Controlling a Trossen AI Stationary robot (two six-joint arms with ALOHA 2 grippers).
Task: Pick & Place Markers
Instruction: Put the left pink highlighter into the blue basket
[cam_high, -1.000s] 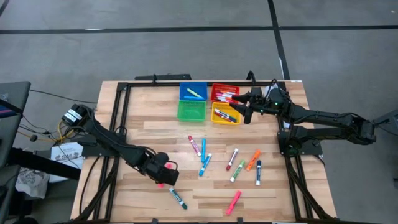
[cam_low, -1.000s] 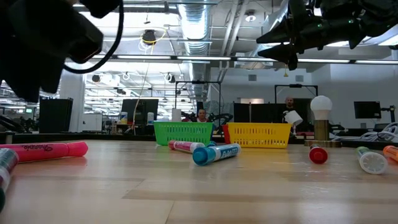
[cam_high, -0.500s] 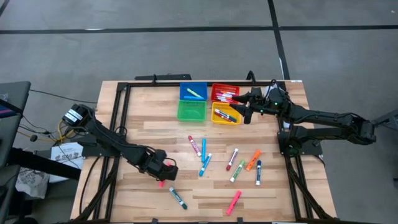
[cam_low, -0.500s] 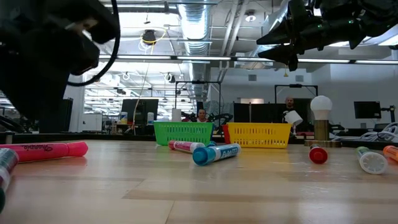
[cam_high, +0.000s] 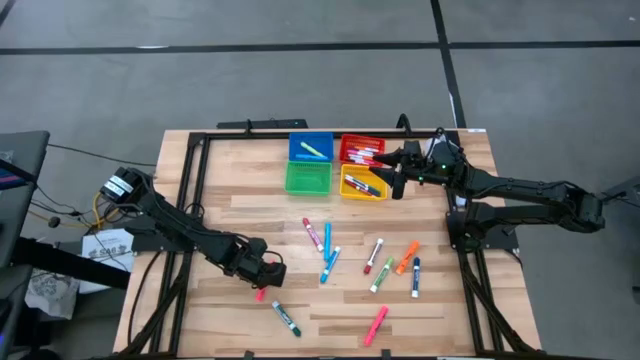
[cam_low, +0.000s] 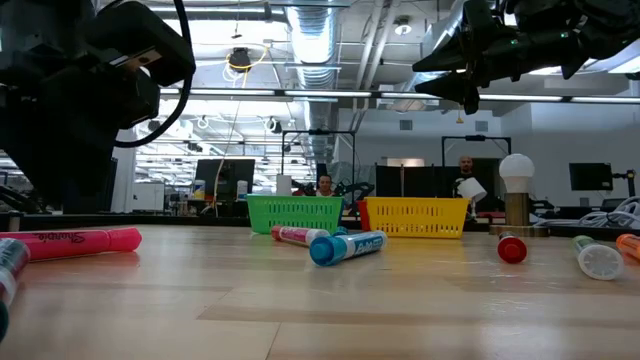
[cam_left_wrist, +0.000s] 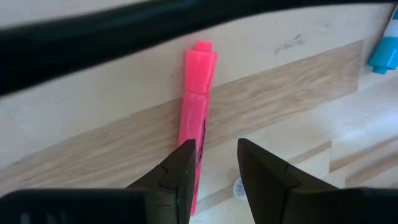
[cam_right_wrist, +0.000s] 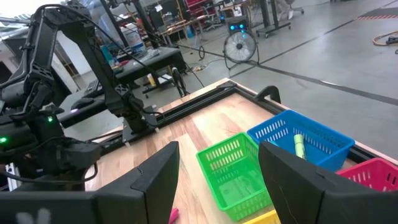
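Several markers (cam_high: 373, 255) lie flat on the wooden table, more of them inside the red bin (cam_high: 361, 150), the yellow bin (cam_high: 362, 183) and the blue bin (cam_high: 311, 148). My left gripper (cam_high: 265, 272) hangs low near the table's left near side, open by a narrow gap (cam_left_wrist: 216, 146). It is right over a pink marker (cam_left_wrist: 198, 118) that lies flat and runs under one finger rather than between the two. My right gripper (cam_high: 397, 180) hovers open (cam_right_wrist: 217, 149) over the yellow bin's right edge, with nothing between its fingers.
A green bin (cam_high: 307, 178) sits beside the yellow one at the far middle of the table. A green-capped marker (cam_high: 286, 318) and a pink one (cam_high: 376, 325) lie near the near edge. A black frame (cam_high: 190, 190) rims the table. People show in the room beyond (cam_low: 465, 170).
My left gripper has shifted slightly toward the table's far edge and come lower over the pink marker, which has stayed where it was.
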